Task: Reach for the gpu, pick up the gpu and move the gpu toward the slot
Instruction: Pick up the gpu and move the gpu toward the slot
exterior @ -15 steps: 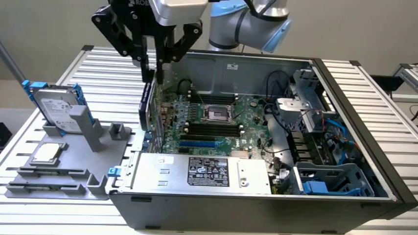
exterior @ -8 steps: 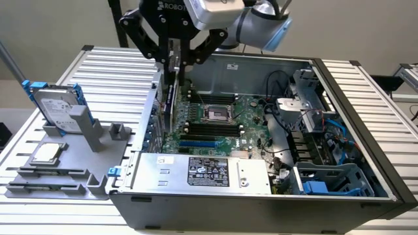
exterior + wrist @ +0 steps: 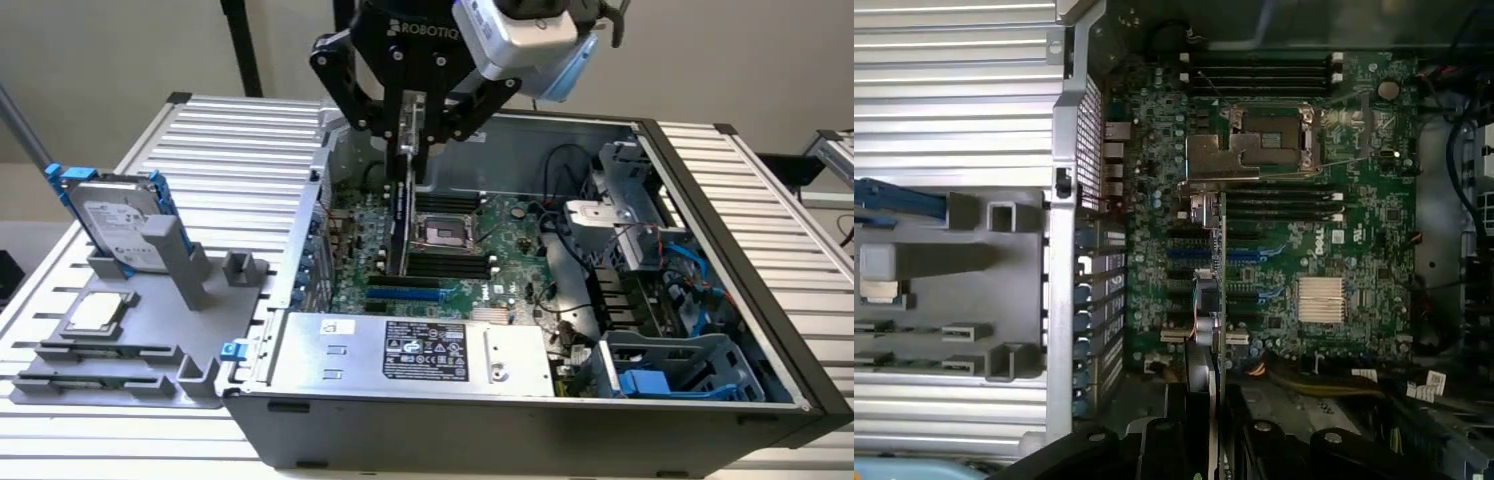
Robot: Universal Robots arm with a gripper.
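- My gripper (image 3: pixel 414 125) is clamped on the gpu (image 3: pixel 408 190), holding it by its top edge so the card hangs straight down, edge-on, inside the open case (image 3: pixel 534 425).
- In the wrist view the gpu (image 3: pixel 1206 300) runs out from between my fingers (image 3: pixel 1249 440) as a thin dark strip with its silver bracket end out front, right over the blue slots (image 3: pixel 1199 255).
- Straight below me is the motherboard (image 3: pixel 1324 230). The CPU socket (image 3: pixel 1269 140) sits just beside the card, with black RAM slots (image 3: pixel 1264 72) beyond it and a small heatsink (image 3: pixel 1321 300) off to the side.
- Can't tell if the bottom edge is touching the board or just above it.
- The case's back wall and its port column (image 3: pixel 1086 290) are close beside the card.
- Off to the exterior view's left, outside the case, a grey rack (image 3: pixel 127 350) holds a hard drive (image 3: pixel 118 225) standing up and a square chip (image 3: pixel 96 312) lying flat.
- Cables and a drive cage (image 3: pixel 667 365) crowd the far side of the case, well away from me.
- The power supply (image 3: pixel 407 350) covers the near part of the board.
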